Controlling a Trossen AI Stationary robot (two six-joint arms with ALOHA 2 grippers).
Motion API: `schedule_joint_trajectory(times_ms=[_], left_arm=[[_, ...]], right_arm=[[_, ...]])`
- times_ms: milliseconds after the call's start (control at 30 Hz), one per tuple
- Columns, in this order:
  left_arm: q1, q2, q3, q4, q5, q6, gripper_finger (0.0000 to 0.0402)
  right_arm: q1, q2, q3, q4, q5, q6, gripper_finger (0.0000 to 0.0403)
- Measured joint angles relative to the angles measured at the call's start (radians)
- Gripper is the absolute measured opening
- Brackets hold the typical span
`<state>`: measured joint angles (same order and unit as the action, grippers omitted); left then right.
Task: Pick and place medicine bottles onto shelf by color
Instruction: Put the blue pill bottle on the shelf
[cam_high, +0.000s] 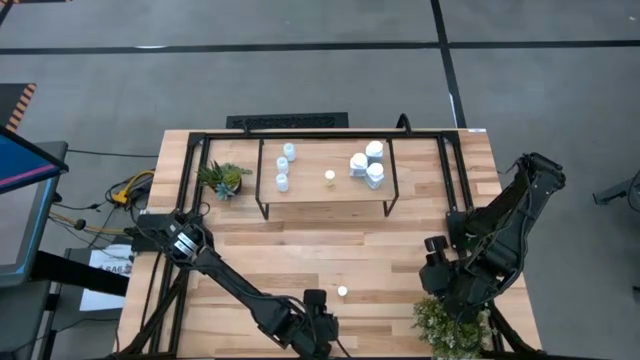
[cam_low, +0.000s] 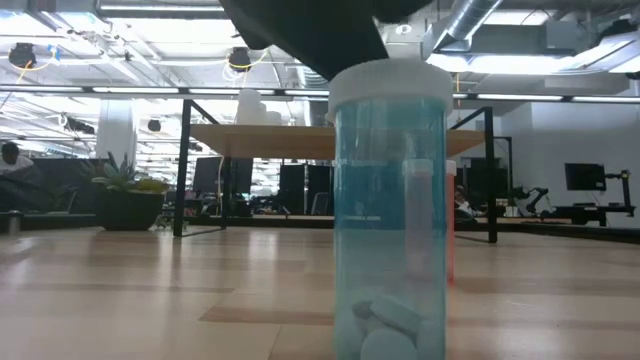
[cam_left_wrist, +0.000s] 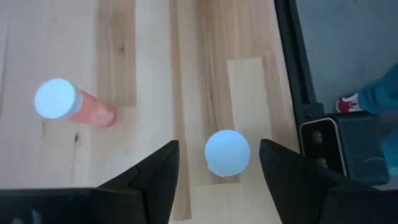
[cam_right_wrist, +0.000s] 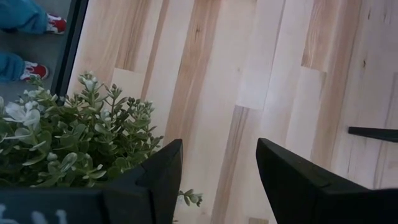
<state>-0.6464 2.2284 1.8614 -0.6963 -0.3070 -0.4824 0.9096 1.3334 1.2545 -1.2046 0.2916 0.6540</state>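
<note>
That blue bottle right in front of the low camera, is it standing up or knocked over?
Upright. The blue bottle stands on the table with its white cap on top and tablets lying at its bottom.

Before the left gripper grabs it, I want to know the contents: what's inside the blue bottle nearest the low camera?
Inside the blue bottle, white tablets lie at the bottom; the rest looks empty. An orange bottle stands behind it, mostly covered.

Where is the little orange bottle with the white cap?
In the high view, the little orange bottle with the white cap stands on the table's near half, just right of the left gripper, far from the wooden shelf.
</note>
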Motion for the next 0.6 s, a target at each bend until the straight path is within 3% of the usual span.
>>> schedule_joint_trajectory(times_ms=[600], left_arm=[[0.003, 0.056, -0.002, 0.059, 0.007, 0.018, 0.021]], right_arm=[[0.0, 0.0, 0.0, -0.015, 0.001, -0.008, 0.0225]])
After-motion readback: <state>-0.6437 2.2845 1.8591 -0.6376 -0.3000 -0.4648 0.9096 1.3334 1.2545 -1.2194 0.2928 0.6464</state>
